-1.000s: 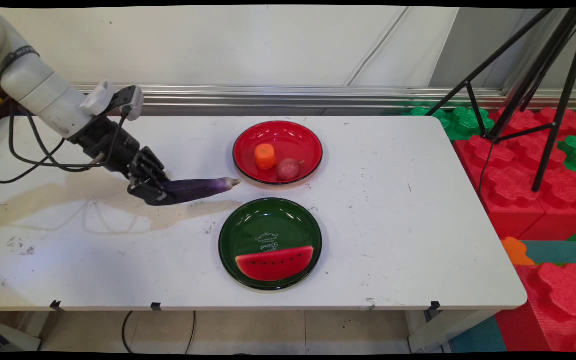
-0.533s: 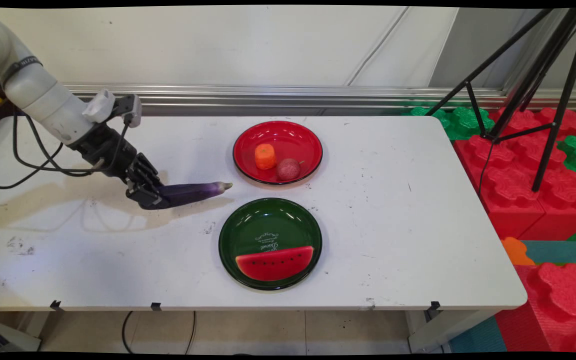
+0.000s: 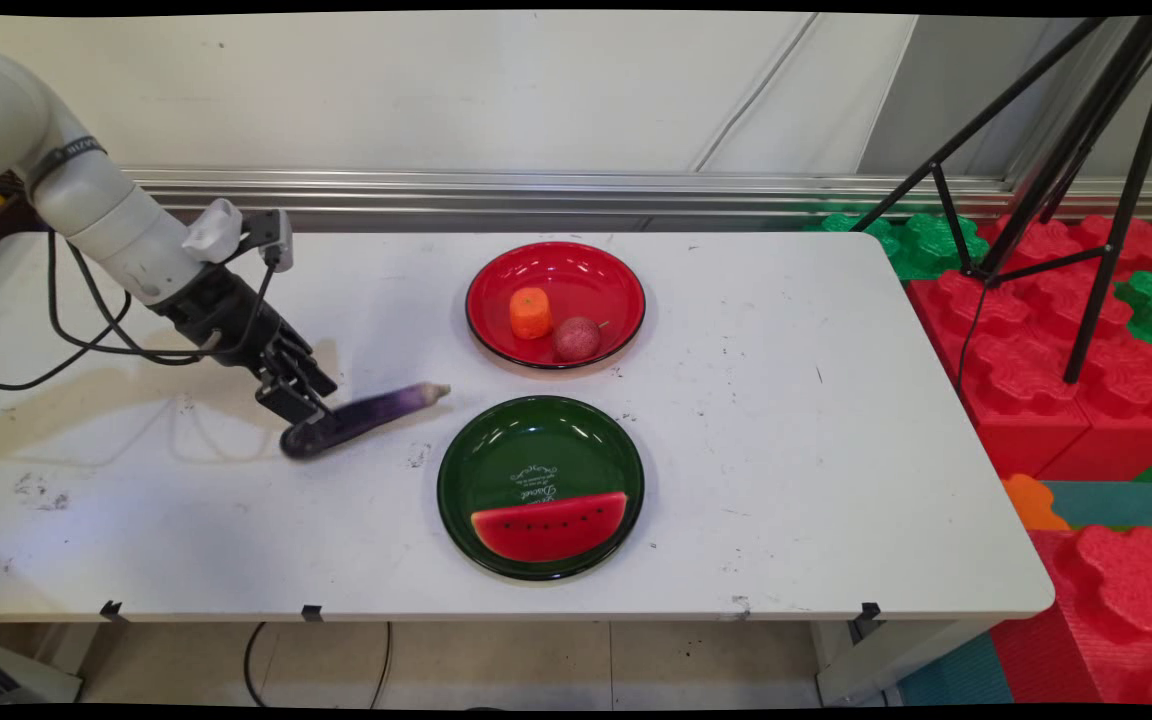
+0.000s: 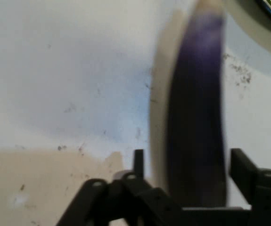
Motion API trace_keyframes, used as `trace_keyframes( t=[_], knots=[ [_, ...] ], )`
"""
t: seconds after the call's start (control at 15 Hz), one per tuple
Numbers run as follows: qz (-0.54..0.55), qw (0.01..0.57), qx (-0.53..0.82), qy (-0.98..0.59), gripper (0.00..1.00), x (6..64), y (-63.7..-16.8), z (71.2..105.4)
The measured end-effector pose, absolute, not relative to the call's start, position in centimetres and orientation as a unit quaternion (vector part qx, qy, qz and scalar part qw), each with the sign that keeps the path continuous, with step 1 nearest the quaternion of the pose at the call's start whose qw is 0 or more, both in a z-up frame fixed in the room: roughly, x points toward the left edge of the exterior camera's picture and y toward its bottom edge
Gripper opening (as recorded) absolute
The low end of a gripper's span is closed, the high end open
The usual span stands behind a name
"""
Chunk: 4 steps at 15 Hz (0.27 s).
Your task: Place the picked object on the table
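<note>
On the surface [image 3: 736,420] left of the green plate [image 3: 496,450], the eggplant [image 3: 366,415] lies with its thick end between the tool's [image 3: 298,408] spread fingers [image 4: 239,162]; a red plate [image 3: 576,270] sits farther back

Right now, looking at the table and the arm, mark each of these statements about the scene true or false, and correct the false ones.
1. The eggplant lies on the white table, outside both plates. True.
2. The gripper has its fingers spread on either side of the eggplant's thick end. True.
3. The watermelon slice sits in the red plate. False: it sits in the green plate.
4. The red plate holds three things. False: it holds two, an orange piece and a reddish round fruit.
5. The green plate is nearer the camera than the red plate. True.
</note>
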State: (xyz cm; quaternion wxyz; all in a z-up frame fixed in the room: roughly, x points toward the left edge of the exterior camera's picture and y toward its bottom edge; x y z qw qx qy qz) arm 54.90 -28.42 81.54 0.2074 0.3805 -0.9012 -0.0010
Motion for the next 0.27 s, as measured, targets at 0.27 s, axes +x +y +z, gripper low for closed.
trace_keyframes(
  t=[0.27],
  knots=[
    [-0.002, 0.207, 0.386, -0.899, 1.0, 54.99, -28.63, 81.04]
  ],
)
